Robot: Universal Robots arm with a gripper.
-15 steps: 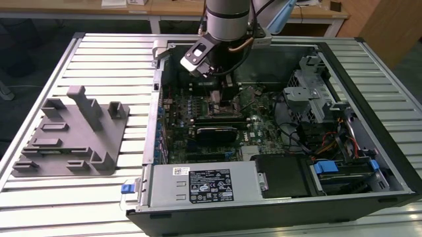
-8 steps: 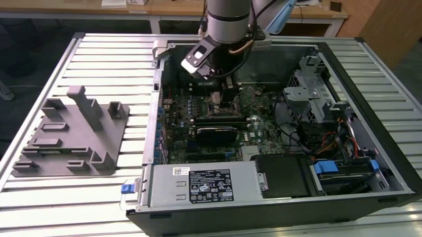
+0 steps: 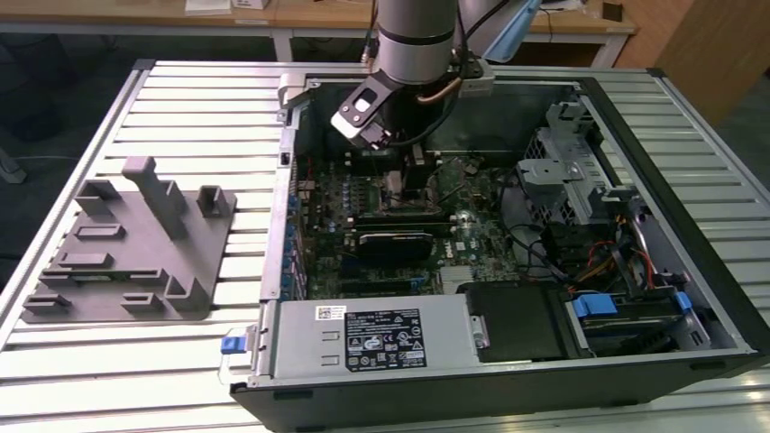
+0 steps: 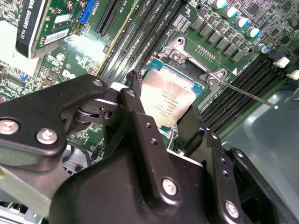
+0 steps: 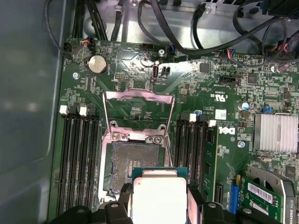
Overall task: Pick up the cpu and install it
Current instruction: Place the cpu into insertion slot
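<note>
The cpu, a silver square with a pale teal rim, sits between my gripper's two black fingers, which are shut on its edges. In the second wrist view the cpu hangs over the open socket, with the gripper around it. The socket shows its dark contact field, partly covered by the chip, and its metal load plate is folded back. Whether the chip touches the socket I cannot tell. In the exterior view the gripper reaches down into the open computer case over the motherboard.
Memory slots flank the socket on both sides. The socket's thin metal lever sticks out sideways. Black cables run over the board's edge. A grey moulded tray with upright posts lies at the exterior view's left, and a power supply sits at the case front.
</note>
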